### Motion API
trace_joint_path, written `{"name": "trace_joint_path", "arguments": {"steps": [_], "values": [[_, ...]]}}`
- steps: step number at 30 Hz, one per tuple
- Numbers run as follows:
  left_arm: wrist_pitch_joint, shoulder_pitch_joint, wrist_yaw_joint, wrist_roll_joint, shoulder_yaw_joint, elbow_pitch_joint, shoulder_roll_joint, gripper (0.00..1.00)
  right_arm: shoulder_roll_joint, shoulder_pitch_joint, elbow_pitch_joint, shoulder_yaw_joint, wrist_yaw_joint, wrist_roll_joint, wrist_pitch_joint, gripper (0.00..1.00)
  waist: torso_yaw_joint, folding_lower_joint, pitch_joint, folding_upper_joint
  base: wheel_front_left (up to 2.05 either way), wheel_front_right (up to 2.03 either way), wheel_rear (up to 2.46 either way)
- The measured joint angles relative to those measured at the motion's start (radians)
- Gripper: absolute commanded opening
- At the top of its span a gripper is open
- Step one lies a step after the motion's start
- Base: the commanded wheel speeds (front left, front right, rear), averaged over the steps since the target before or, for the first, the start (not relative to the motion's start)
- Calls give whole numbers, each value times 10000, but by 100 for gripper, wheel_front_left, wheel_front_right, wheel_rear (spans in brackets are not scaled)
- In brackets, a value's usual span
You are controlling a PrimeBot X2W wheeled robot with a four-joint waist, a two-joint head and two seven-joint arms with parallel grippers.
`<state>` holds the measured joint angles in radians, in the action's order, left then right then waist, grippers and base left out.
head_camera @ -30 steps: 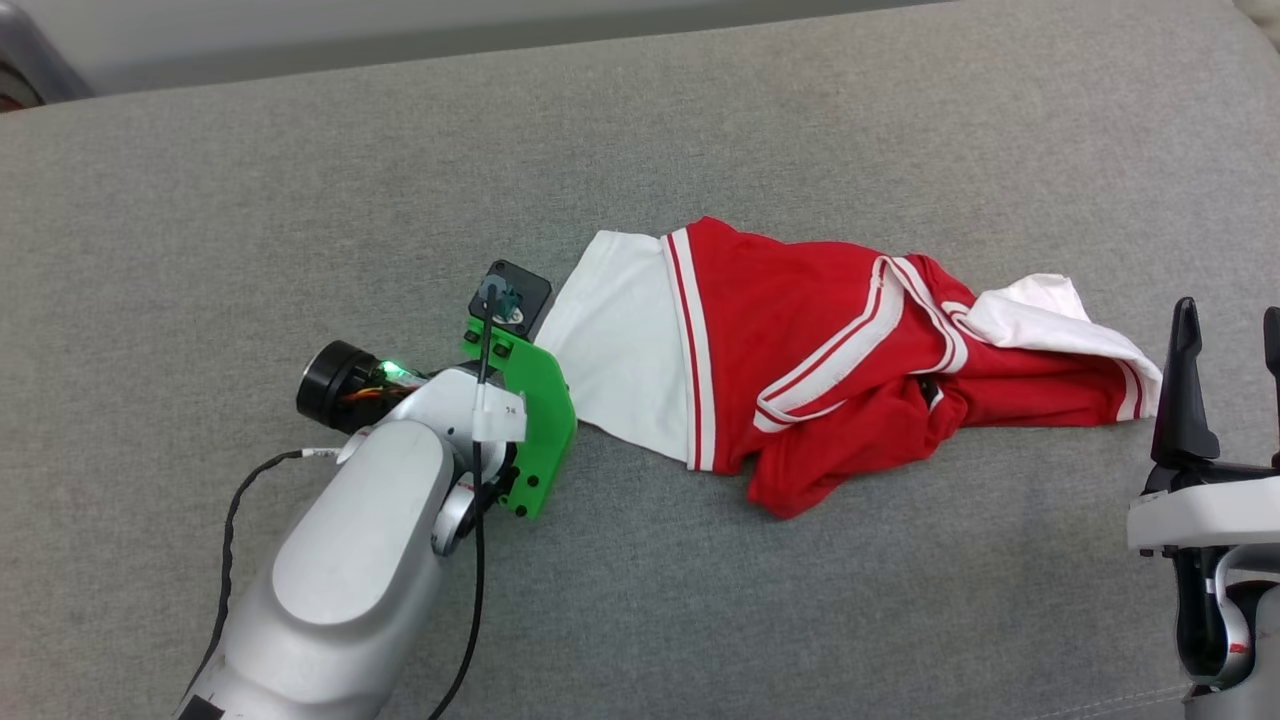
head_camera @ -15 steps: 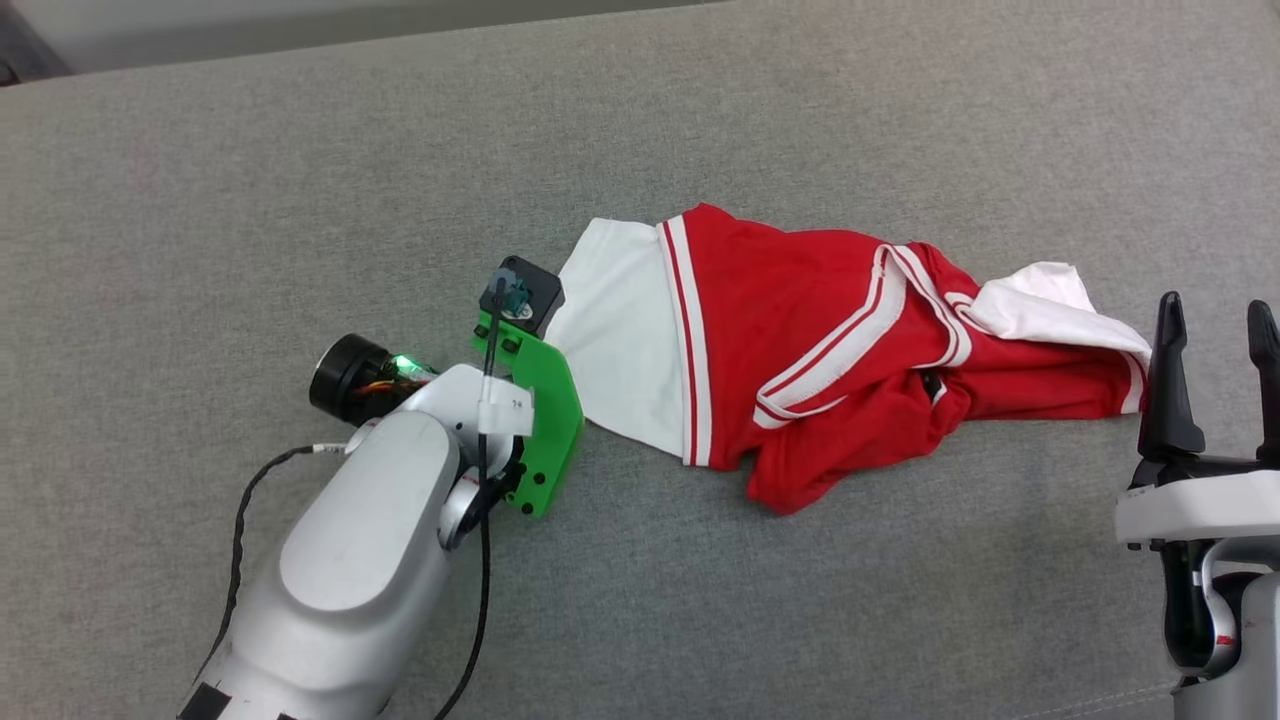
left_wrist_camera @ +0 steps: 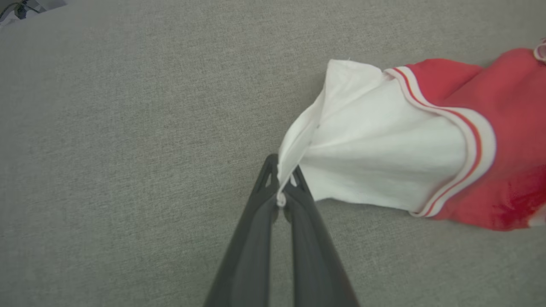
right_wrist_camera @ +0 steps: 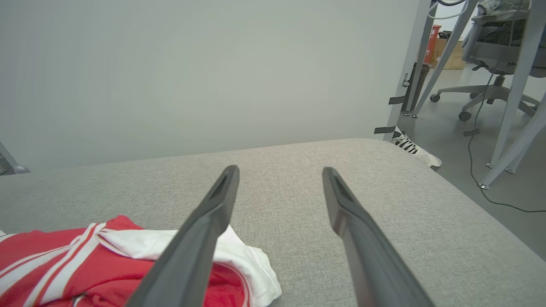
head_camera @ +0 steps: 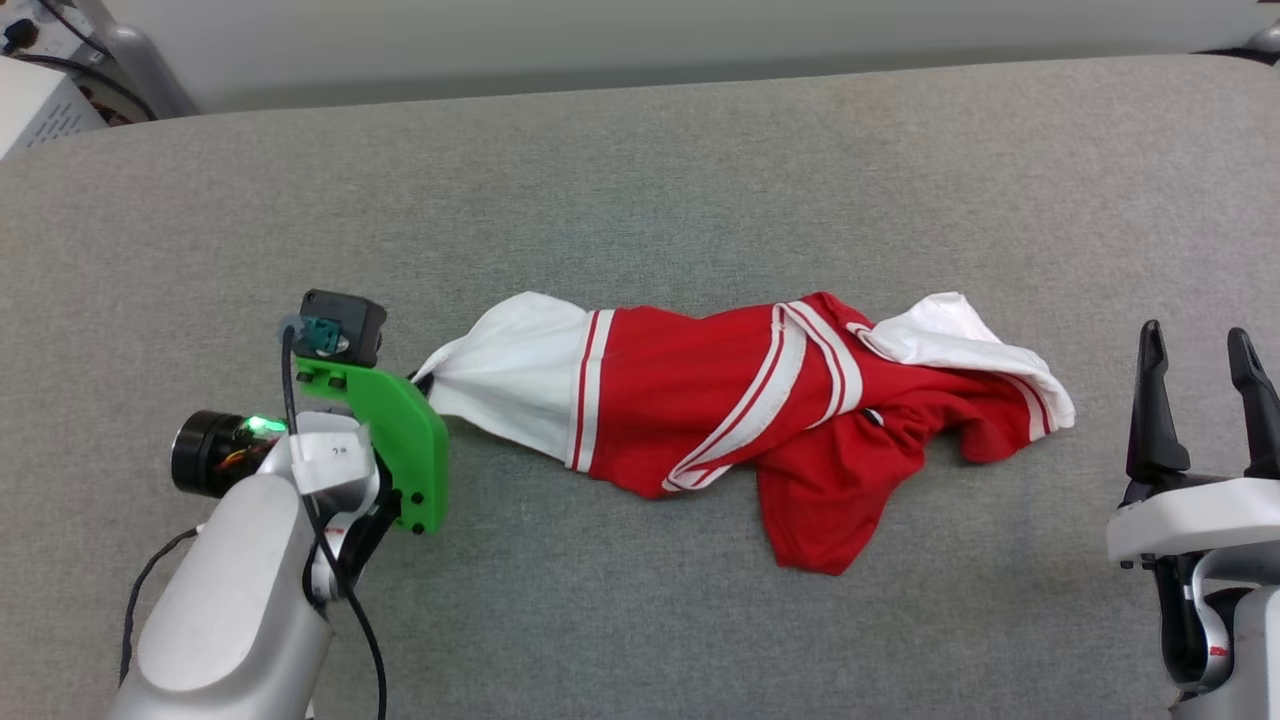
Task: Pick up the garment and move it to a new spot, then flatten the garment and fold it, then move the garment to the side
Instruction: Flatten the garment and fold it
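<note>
**A:** L gripper, what's the state?

**B:** Closed on cloth. In the left wrist view the left gripper (left_wrist_camera: pixel 281 170) is seen with both fingers pressed together, and the edge of a white sleeve (left_wrist_camera: pixel 384 162) is pinched right at the tips. The fabric is drawn into a point there. Whether that point is lifted off the surface can't be told from this angle.

**A:** And the shirt itself?

**B:** The shirt (head_camera: pixel 700 400) is laid crumpled on the grey cushion (head_camera: pixel 640 180), approx. mid-surface. It is stretched lengthwise from the L gripper toward the R side. The red body w/ white stripes is bunched up, and a second white sleeve (head_camera: pixel 950 335) is folded over at the R end.

**A:** R gripper?

**B:** The right gripper (head_camera: pixel 1198 345) is open, with the fingers spread wide and nothing held between them. It is seen near the shirt's R end, not touching it.

**A:** Anything else around?

**B:** A green bracket (head_camera: pixel 385 420) is mounted at the L wrist, just beside the pinched sleeve tip. Beyond the cushion, a pale wall (right_wrist_camera: pixel 192 64) is seen. A shoe (right_wrist_camera: pixel 416 151) is on the floor by the cushion's corner, and an office chair (right_wrist_camera: pixel 495 51) is seen farther off.
</note>
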<state>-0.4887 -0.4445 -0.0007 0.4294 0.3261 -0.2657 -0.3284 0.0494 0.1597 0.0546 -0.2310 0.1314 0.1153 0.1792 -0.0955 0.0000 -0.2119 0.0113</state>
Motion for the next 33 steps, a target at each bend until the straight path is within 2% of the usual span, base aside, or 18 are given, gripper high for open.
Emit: {"name": "trace_joint_path", "arguments": {"steps": [3,6,10,16,20,23,27,33], "values": [[12,643,77,58,-127,556,-297,0,0,-103,127,48,0,0,-288,100,269,0,159,0,0,0,0],[-25,1216,138,305,-121,1005,-324,0,2,-150,205,221,0,-94,-779,100,522,0,228,0,0,0,0],[-21,1476,240,382,-81,1544,-263,0,307,132,201,807,0,-132,-2034,100,786,0,142,0,0,0,0],[-23,1478,359,372,48,2219,-161,0,1977,1975,470,2301,0,462,-5467,100,1021,0,-305,0,0,0,0],[-40,1476,359,360,288,2527,-56,0,2867,3143,1133,3145,0,1147,-7779,100,1271,0,-549,0,0,0,0],[-36,1456,353,347,397,2652,69,0,3411,3717,1684,3647,0,1613,-8989,100,1492,0,-715,0,0,0,0],[50,1435,316,345,546,2736,163,0,3847,4171,2222,4288,0,1914,-9578,100,1745,0,-944,0,0,0,0],[138,1254,278,316,686,2761,240,0,4178,4660,3012,5125,0,2161,-9384,100,2062,1,-1306,0,0,0,0]]}}
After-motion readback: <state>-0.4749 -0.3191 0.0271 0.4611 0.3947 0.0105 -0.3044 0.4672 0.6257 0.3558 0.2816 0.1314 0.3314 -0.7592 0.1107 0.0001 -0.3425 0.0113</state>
